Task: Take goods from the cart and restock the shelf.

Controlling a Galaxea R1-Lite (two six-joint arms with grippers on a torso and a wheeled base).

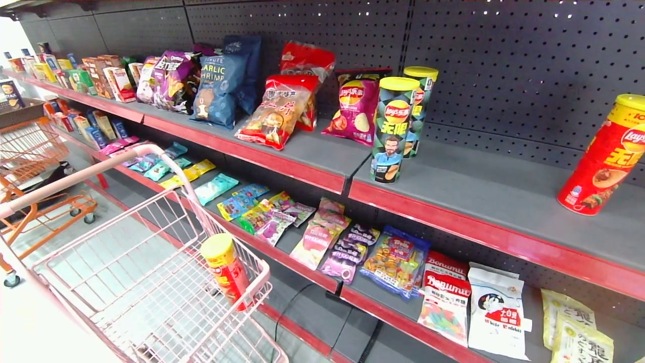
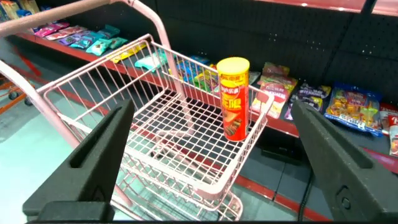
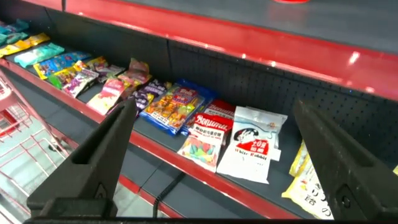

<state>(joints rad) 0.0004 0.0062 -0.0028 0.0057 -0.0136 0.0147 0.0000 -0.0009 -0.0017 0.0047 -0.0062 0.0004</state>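
Note:
A red chip can with a yellow lid (image 1: 227, 269) stands upright in the far right corner of the pink wire cart (image 1: 90, 242). In the left wrist view the can (image 2: 234, 98) leans against the cart's rim (image 2: 93, 74), and my left gripper (image 2: 211, 109) hangs open above the cart basket, short of the can. My right gripper (image 3: 212, 106) is open and holds nothing, hovering before the lower shelf's snack bags (image 3: 205, 134). On the upper shelf (image 1: 453, 186) stand two dark chip cans (image 1: 390, 131) and, far right, a tilted red can (image 1: 602, 156).
Chip bags (image 1: 272, 113) and boxes line the upper shelf to the left; a bare stretch lies between the dark cans and the red can. Candy bags (image 1: 327, 237) cover the lower shelf. An orange cart (image 1: 30, 151) stands at the far left. A black cable (image 1: 302, 312) lies on the floor.

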